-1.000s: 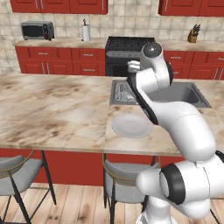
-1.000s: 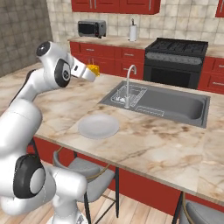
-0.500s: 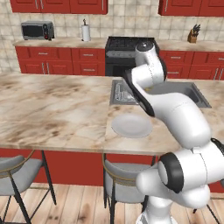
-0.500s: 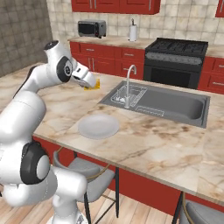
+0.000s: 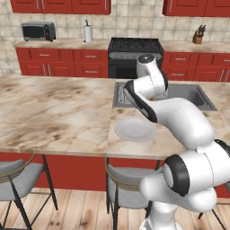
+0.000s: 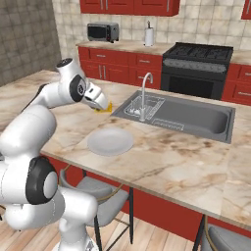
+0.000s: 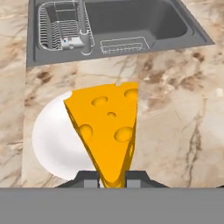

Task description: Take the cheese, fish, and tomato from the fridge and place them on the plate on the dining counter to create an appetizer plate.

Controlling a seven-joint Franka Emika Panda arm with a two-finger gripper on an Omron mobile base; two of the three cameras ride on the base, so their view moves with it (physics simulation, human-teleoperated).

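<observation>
1. Over the surface (image 6: 162,147), just above the plate (image 6: 110,141) w/ my gripper (image 6: 104,106) up in the air.
2. Gripper's clamped tight on the cheese (image 7: 107,131), wedge hanging off the deck.
3. Hand cam: cheese sits in front of the plate's right side, sink (image 7: 131,19) past it w/ a wire rack (image 7: 59,24) inside.

base views: behind, flanking, share plate (image 5: 134,129) | hand: close, downward
</observation>
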